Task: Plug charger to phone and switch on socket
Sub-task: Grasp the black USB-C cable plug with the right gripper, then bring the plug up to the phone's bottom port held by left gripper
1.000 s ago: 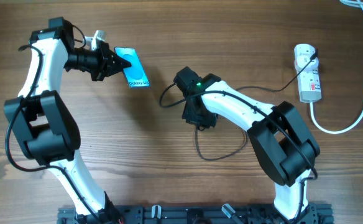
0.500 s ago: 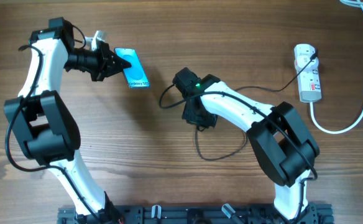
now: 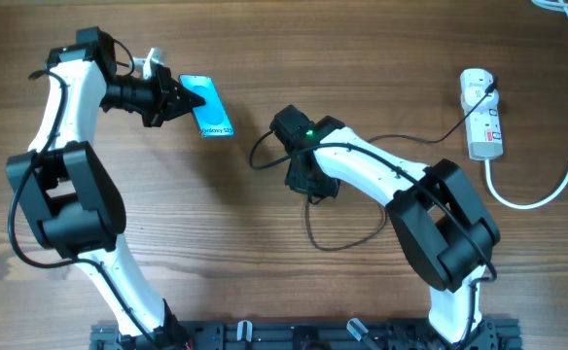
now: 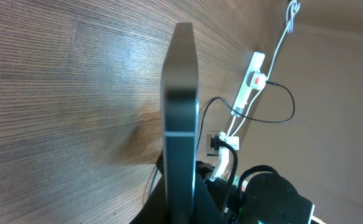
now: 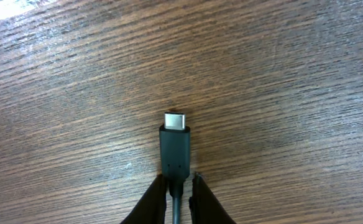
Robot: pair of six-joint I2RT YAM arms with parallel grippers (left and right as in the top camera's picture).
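The phone (image 3: 209, 105), cyan screen up with "Galaxy" text, is held off the table at the far left by my left gripper (image 3: 180, 100), which is shut on its left end. In the left wrist view the phone (image 4: 180, 112) shows edge-on between the jaws (image 4: 180, 208). My right gripper (image 3: 308, 185) is at mid-table, low over the wood. In the right wrist view its fingers (image 5: 178, 186) are closing on the thin black charger cable just behind the connector (image 5: 174, 146), whose metal tip points away. The charger cable (image 3: 309, 226) loops below the arm. The white socket (image 3: 483, 115) lies at the far right.
A thick white cord (image 3: 537, 199) curves from the socket along the right edge. The black cable runs on to a plug in the socket, which also shows in the left wrist view (image 4: 251, 78). The right arm lies between phone and socket.
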